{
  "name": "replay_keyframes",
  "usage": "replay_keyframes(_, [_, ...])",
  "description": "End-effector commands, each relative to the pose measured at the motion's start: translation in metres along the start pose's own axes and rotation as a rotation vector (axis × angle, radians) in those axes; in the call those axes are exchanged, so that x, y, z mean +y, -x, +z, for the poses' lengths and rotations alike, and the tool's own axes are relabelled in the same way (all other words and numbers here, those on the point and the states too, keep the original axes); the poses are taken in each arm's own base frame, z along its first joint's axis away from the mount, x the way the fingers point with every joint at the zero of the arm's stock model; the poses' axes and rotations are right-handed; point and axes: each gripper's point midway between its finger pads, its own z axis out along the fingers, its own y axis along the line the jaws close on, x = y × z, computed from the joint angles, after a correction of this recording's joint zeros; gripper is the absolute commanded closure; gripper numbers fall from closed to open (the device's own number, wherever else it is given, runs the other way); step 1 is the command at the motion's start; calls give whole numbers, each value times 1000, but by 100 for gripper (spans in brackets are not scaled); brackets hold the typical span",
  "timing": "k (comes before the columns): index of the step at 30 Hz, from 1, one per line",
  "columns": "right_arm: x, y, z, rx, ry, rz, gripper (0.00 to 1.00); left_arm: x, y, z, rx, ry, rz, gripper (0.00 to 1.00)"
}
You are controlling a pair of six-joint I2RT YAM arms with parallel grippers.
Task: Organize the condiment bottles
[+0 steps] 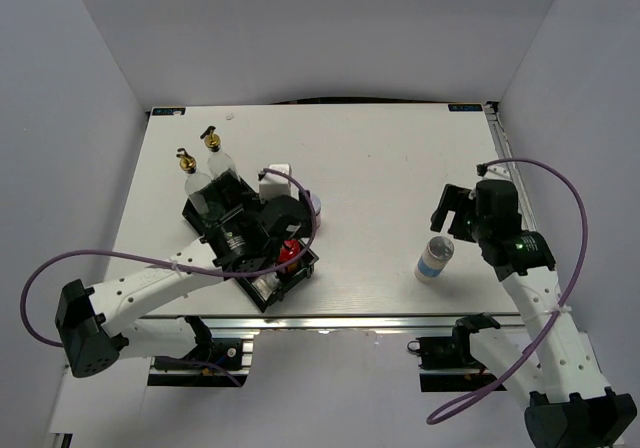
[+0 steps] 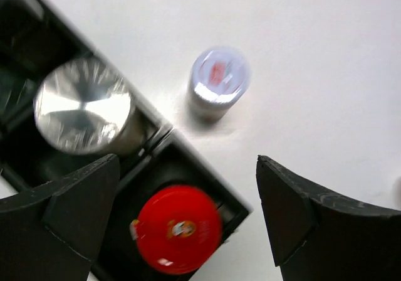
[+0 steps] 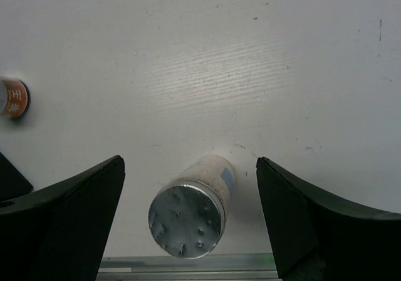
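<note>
Above the black tray (image 2: 25,36), the left gripper (image 2: 188,162) hangs wide and empty over the red-lidded jar (image 2: 178,229). Well right of it, the right gripper (image 3: 188,162), also open and empty, should probably lower around the silver-lidded jar (image 3: 187,217).

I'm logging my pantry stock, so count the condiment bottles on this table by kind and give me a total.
Tall clear glass bottles with gold pourer spouts: 2
Short jars with silver lids: 2
Short jar with red lid: 1
Short jar with pale purple lid: 1
Total: 6
</note>
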Motion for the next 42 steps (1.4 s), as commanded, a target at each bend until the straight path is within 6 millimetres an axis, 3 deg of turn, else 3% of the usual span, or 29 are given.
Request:
replay_keyframes(1, [-6, -12, -6, 49, -47, -26, 10, -24, 74, -19, -201, -112, -69, 2])
replay_keyframes(2, [-3, -18, -2, 81, -34, -30, 11, -42, 82, -16, -217, -170, -70, 2])
replay_keyframes(3, [3, -23, 0, 107, -14, -44, 11, -49, 86, -14, -220, -187, -55, 2])
replay_keyframes(4, [5, -28, 1, 129, -9, -55, 11, -55, 103, -14, -244, -194, -55, 2])
replay_keyframes(5, [8, -32, 3, 148, -19, -83, 11, -65, 102, -3, -231, -203, -40, 2])
replay_keyframes(7, [5, -39, 5, 180, -70, -86, 11, -67, 118, 10, -243, -212, -50, 2])
replay_keyframes(9, [4, -41, 5, 183, -104, -84, 11, -81, 120, 22, -227, -296, -54, 2])
replay_keyframes(11, [-1, -49, 5, 215, -151, -86, 11, -75, 129, 34, -232, -300, -82, 2])
replay_keyframes(20, [-3, -63, -2, 295, -221, -89, 13, -99, 116, 64, -200, -449, -39, 2])
replay_keyframes(23, [2, -64, -1, 296, -198, -86, 28, -105, 104, 73, -163, -492, 8, 2])
replay_keyframes(24, [4, -60, 1, 280, -188, -86, 39, -106, 101, 75, -160, -502, 43, 2])
replay_keyframes(26, [9, -54, 1, 264, -170, -90, 52, -120, 93, 71, -163, -598, 95, 2])
replay_keyframes(27, [14, -47, 2, 244, -143, -101, 64, -126, 81, 70, -150, -656, 154, 2])
replay_keyframes(28, [17, -42, 3, 232, -127, -107, 70, -141, 73, 60, -142, -773, 189, 2])
replay_keyframes(30, [25, -37, 2, 224, -82, -131, 79, -150, 56, 56, -128, -869, 253, 2])
replay_keyframes(34, [54, -11, -4, 173, 56, -172, 85, -184, 9, 22, -56, -1272, 402, 2])
replay_keyframes(35, [59, -6, -6, 164, 82, -183, 86, -187, 5, 16, -44, -1323, 408, 2])
replay_keyframes(39, [82, 7, -10, 151, 195, -235, 89, -203, -10, 0, -21, -1430, 438, 2])
replay_keyframes(42, [97, 13, -12, 151, 265, -243, 89, -210, -17, -8, -60, -1447, 565, 2])
